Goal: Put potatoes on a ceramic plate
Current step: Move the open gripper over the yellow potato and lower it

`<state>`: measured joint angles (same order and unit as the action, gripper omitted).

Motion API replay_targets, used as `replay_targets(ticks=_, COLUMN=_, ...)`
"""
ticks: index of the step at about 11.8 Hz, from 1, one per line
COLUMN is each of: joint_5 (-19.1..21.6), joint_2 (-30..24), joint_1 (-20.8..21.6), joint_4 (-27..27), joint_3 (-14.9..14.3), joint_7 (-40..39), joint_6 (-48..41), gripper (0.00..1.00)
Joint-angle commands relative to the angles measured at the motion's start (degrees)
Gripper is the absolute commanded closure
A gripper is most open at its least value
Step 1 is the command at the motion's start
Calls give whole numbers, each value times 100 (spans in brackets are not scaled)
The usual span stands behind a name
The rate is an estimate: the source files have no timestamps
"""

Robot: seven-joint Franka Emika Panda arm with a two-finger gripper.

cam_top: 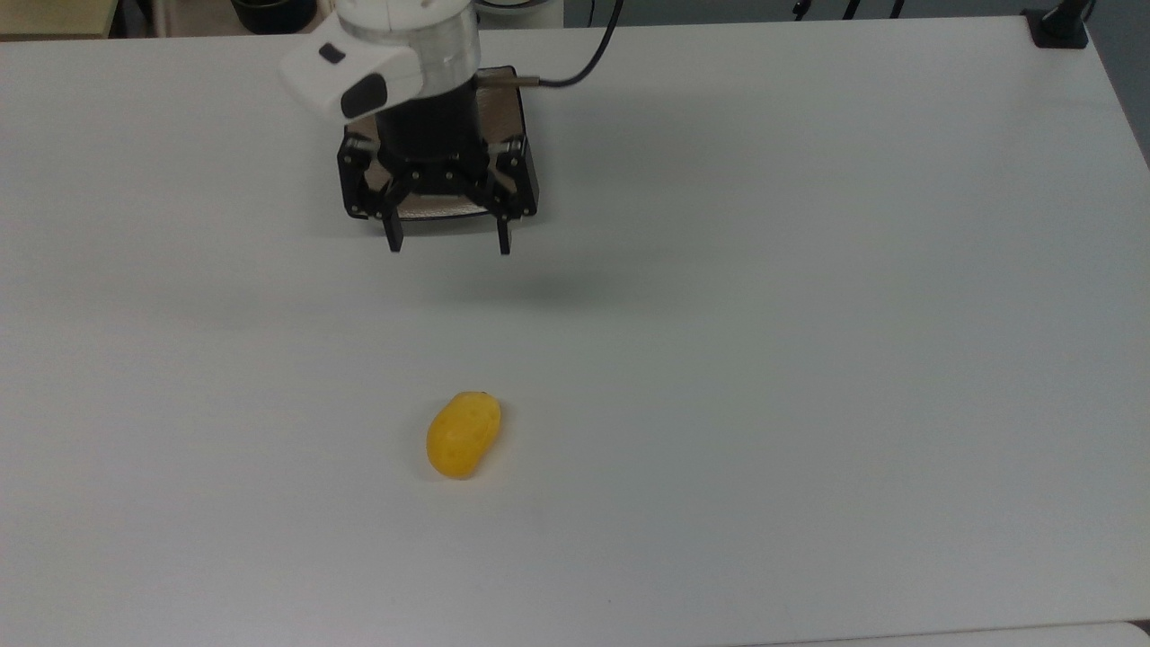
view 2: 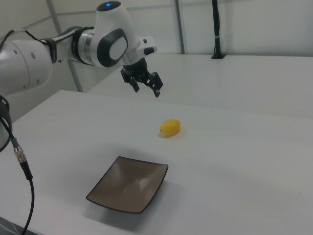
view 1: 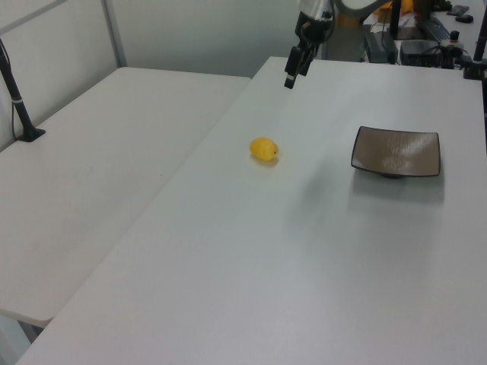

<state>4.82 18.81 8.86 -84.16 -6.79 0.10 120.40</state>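
- The claw (cam_top: pixel 446 241) hangs wide open and empty, high above the bench (cam_top: pixel 809 314).
- The potato (cam_top: pixel 463 434) lies on the bench, well apart from the ceramic plate (view 2: pixel 129 189).
- Grasping, carrying and placing all remain.

I can read no text, label, brand or number anywhere, not on my arm and not on the table.

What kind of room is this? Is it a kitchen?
More likely a robot lab: a white robot arm hangs over plain white tables, with black camera poles clamped on. One small yellow potato and square brown plate look like practice props.
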Motion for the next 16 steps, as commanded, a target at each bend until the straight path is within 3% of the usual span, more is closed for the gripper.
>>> replay_targets(ticks=1, joint_5=10, joint_2=508, joint_1=37, joint_4=172, joint_3=-68, joint_7=60, joint_6=624, gripper=0)
replay_targets(ticks=7, joint_5=-490, joint_2=1361, joint_1=11, joint_4=400, joint_3=-68, joint_7=578, joint_6=1617, gripper=0)
replay_targets(ticks=16, joint_5=-631, joint_2=2294, joint_1=-33, joint_4=770, joint_3=-68, joint_7=605, joint_6=2179, gripper=0)
